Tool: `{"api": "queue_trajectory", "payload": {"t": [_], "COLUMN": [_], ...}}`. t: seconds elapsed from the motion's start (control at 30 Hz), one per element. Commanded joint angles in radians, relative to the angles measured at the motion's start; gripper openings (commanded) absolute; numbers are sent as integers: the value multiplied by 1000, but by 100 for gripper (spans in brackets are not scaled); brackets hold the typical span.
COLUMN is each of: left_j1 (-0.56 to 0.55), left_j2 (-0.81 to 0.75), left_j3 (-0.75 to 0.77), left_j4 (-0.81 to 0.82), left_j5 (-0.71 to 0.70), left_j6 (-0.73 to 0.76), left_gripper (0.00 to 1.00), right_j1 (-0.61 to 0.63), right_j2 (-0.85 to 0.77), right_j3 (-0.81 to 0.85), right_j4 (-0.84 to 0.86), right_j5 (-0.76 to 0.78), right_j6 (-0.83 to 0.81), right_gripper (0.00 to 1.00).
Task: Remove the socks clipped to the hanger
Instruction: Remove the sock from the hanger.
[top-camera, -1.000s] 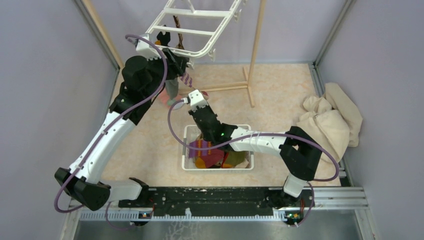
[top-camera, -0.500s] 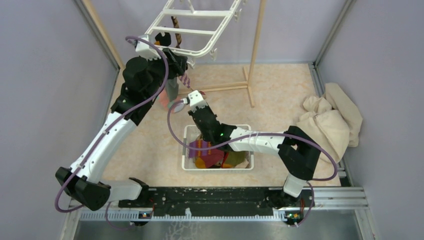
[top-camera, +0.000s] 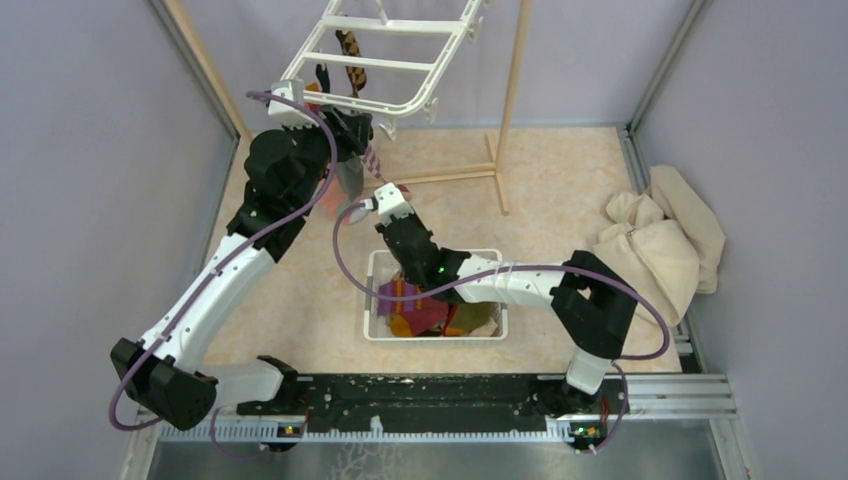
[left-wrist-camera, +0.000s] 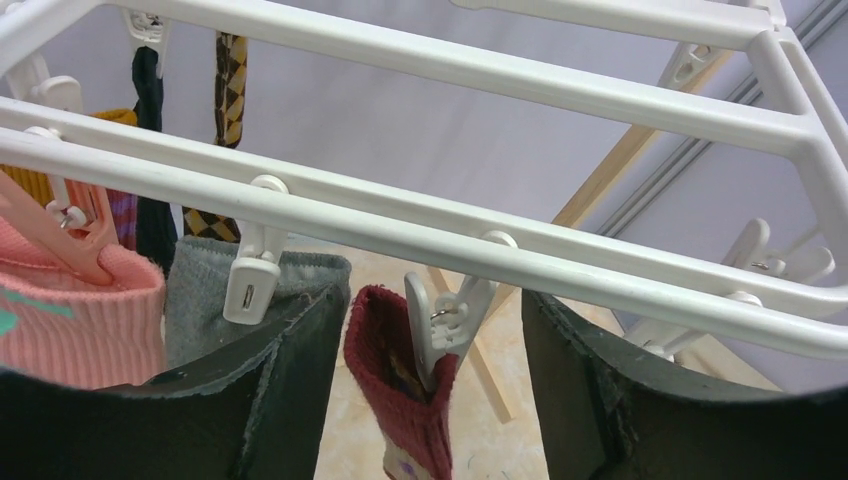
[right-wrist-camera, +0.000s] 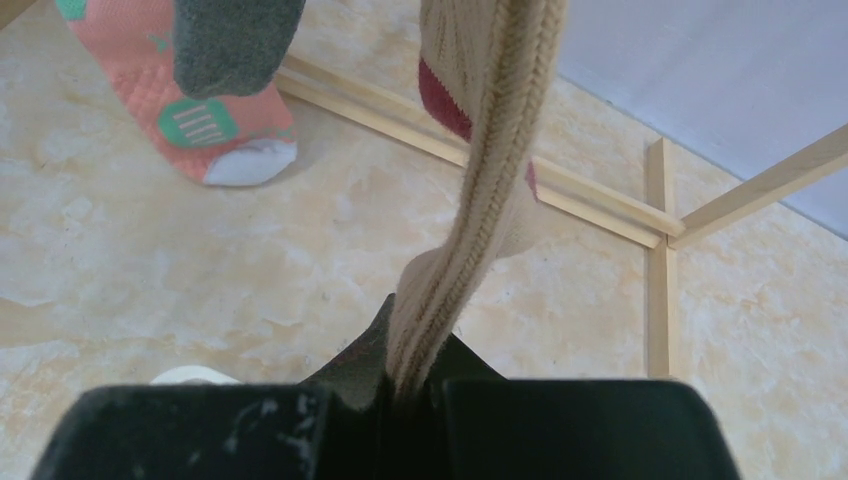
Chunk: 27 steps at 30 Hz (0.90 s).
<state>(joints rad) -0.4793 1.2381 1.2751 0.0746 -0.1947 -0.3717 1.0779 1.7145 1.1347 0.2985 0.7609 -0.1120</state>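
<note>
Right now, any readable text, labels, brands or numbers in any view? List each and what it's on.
None readable in any view.
hanger and clips: plain white, no marking.
pink sock: mint patch with short bars, a pattern, not letters.
beige sock held by the right end effector: ribbed knit only.
basket: no label visible.

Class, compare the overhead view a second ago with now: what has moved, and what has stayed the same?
The left arm drew its elbow slightly back toward its base, its open jaws staying around the clip of the maroon-striped sock. The right arm edged slightly left, jaws still shut on that sock's lower end. Nothing was released; hanger, basket unchanged.
</note>
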Motion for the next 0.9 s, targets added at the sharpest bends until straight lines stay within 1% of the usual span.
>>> {"api": "queue_trajectory", "payload": {"t": [0.0, 0.1, 0.23, 0.33, 0.5, 0.6, 0.77, 0.87], "left_j1": [8, 9, 9, 8, 9, 9, 9, 9], "left_j2": [-44, -40, -34, -32, -21, -14, -12, -9], "left_j3": [-45, -47, -46, -44, -29, -21, -15, -2], "left_j4": [136, 140, 143, 149, 144, 136, 127, 109], "left_j5": [10, 11, 17, 27, 35, 35, 35, 37], "left_j6": [11, 14, 13, 15, 20, 22, 25, 29], "left_gripper": [69, 60, 44, 38, 24, 20, 20, 21], "right_j1": [10, 10, 10, 10, 10, 9, 9, 10], "right_j2": [5, 5, 7, 7, 5, 5, -2, -43], "right_j3": [53, 51, 54, 57, 57, 54, 49, 21], "right_j4": [42, 43, 41, 39, 40, 40, 41, 35], "right_j5": [3, 2, -1, -3, -3, 0, 0, 7], "right_j6": [11, 13, 14, 14, 11, 9, 8, 9], "right_gripper": [0, 0, 0, 0, 0, 0, 0, 0]}}
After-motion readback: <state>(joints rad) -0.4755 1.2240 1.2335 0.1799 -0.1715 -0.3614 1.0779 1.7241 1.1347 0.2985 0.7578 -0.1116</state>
